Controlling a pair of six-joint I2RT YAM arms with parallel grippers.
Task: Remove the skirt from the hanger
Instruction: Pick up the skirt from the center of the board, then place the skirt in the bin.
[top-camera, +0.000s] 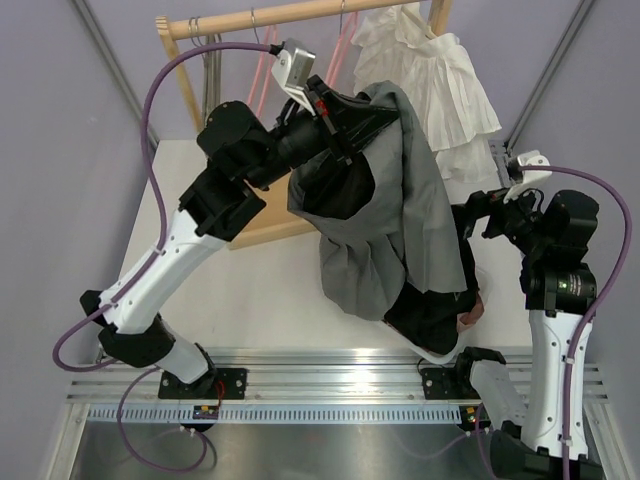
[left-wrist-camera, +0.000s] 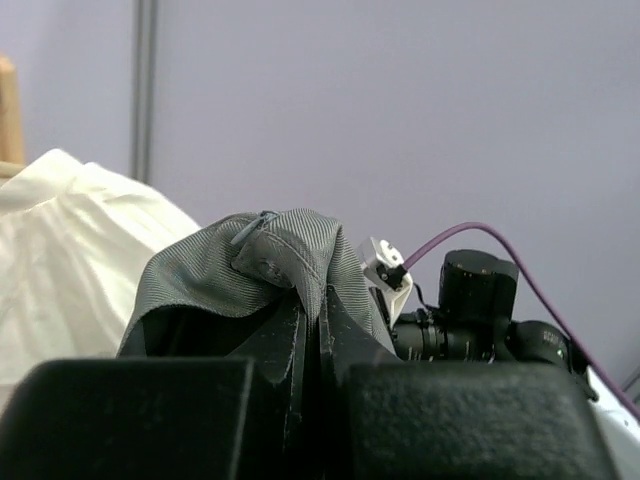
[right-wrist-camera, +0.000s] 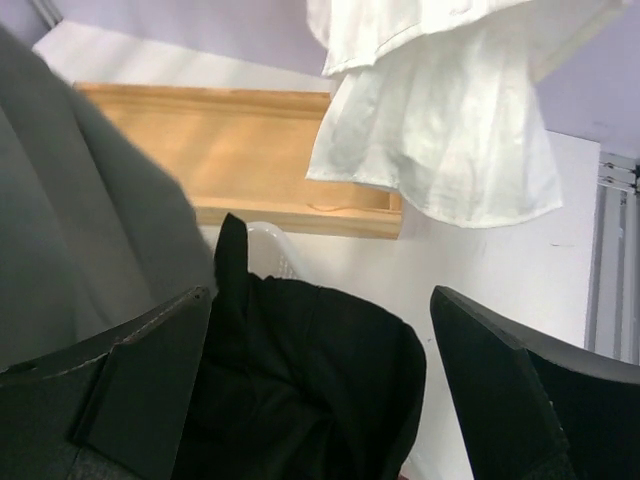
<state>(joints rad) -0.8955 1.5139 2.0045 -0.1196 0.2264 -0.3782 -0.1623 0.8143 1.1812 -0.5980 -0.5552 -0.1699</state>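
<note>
The grey skirt (top-camera: 405, 215) hangs in loose folds from the upper centre of the frame down to the lower right of centre, its top edge bunched. A pink hanger (top-camera: 262, 72) hangs at its upper left.

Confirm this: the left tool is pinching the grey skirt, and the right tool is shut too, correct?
No. The left tool does pinch the grey skirt, but the right tool stands wide open; the right wrist view shows it.

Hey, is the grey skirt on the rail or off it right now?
Off. The grey skirt hangs from the left gripper, shut on its waistband, away from the wooden rail.
</note>
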